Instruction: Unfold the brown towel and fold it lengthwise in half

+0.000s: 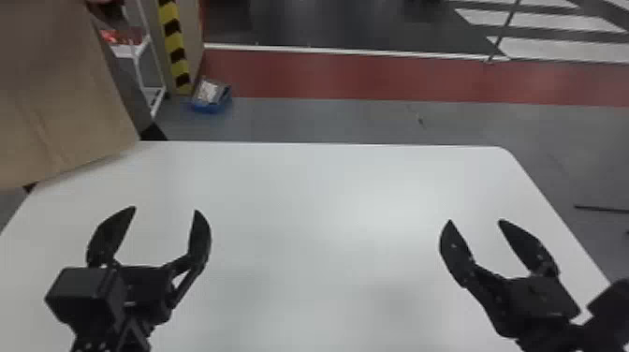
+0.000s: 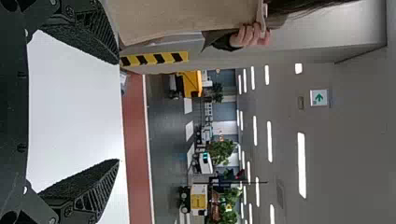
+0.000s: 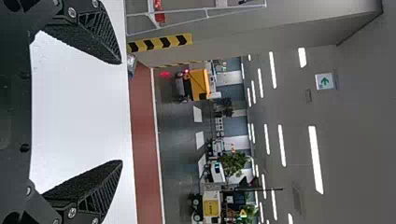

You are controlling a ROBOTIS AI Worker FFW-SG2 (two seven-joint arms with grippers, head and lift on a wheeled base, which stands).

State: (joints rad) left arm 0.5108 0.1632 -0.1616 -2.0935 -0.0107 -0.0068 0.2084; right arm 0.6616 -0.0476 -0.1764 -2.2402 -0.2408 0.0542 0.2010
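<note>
Over the bench, holds left end effector and right end effector open. Has unfolding and folding left to do — with brown towel in a person's hand.

Right gripper spread; white table

Far left at the table hangs the towel.
</note>
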